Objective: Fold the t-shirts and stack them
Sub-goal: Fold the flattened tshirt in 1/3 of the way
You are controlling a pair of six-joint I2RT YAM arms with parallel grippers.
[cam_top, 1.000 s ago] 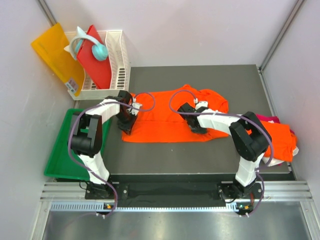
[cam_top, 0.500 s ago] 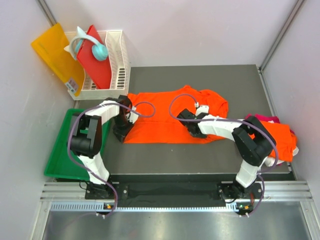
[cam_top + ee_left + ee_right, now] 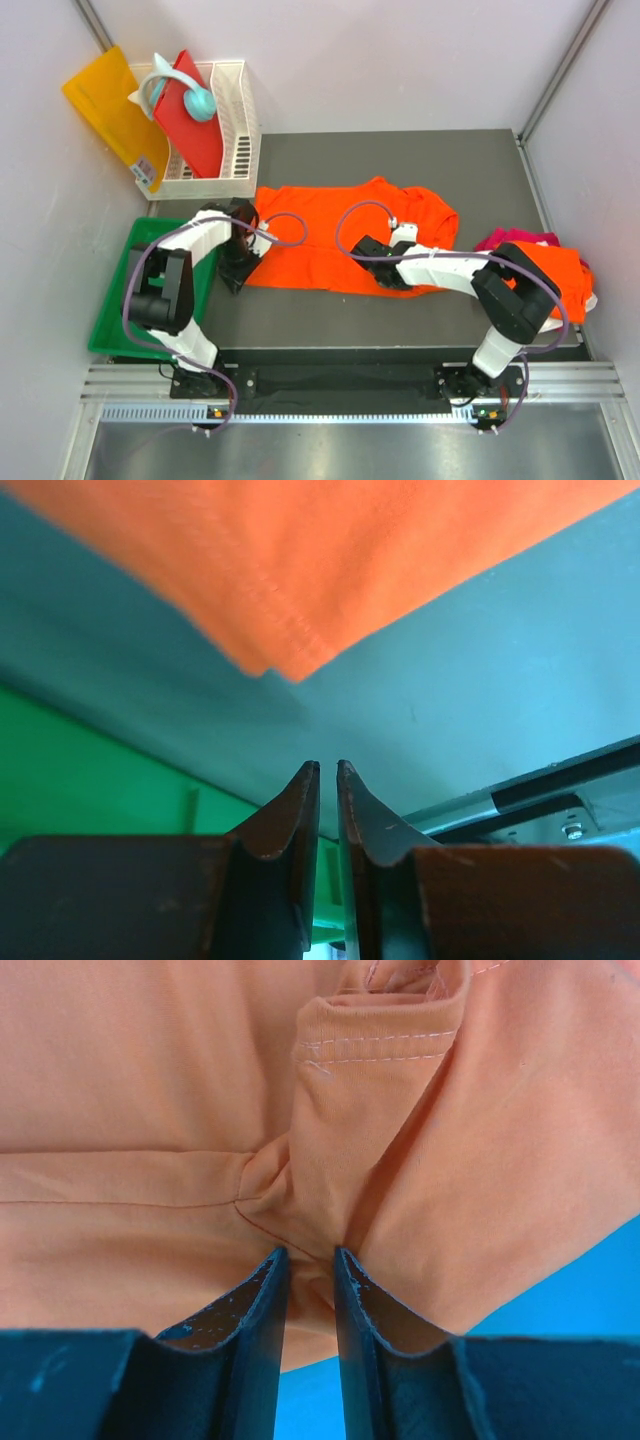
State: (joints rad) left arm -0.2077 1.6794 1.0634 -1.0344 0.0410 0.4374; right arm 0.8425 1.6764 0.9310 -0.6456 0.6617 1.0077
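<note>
A bright orange t-shirt (image 3: 350, 225) lies spread across the middle of the dark table (image 3: 400, 160). My right gripper (image 3: 375, 265) (image 3: 310, 1255) is shut on a bunched fold of this t-shirt (image 3: 200, 1090) near its front hem. My left gripper (image 3: 235, 272) (image 3: 327, 767) sits just off the shirt's front-left corner (image 3: 280, 640), apart from it. Its jaws are nearly together with nothing between them. At the table's right edge lie another orange t-shirt (image 3: 560, 280) and a magenta-pink t-shirt (image 3: 520, 238), crumpled together.
A green tray (image 3: 120, 300) (image 3: 80, 770) sits off the table's left side, close to my left gripper. At the back left, a white basket (image 3: 240, 140) holds a red board (image 3: 195, 125) and teal headphones (image 3: 190, 95). A yellow-orange sheet (image 3: 105, 110) leans beside it.
Both grippers moved toward the front, and the orange shirt shifted slightly the same way. The left gripper came off the shirt's left edge and its jaws closed further.
</note>
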